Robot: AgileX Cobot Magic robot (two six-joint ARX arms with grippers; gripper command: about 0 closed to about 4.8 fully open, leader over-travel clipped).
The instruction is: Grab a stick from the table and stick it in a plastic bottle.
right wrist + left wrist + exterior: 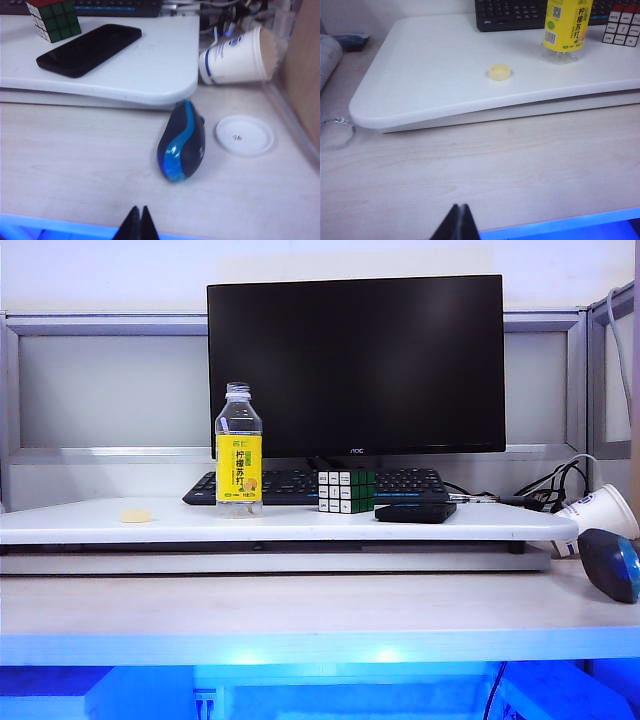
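The left gripper (pixel 459 220) is hovering shut and empty over the table (pixel 470 165), before the shelf where the plastic bottle (pixel 239 450) is standing uncapped. The right gripper (pixel 138 222) is hanging shut near the mouse (pixel 182 141). No stick is showing; a blind grab risks closing on nothing.

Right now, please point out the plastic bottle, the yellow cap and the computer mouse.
plastic bottle (pixel 239 462): exterior view, on its yellow label.
yellow cap (pixel 499 72): left wrist view, on its top, on the raised shelf.
computer mouse (pixel 182 142): right wrist view, on its dark back beside the blue stripe.
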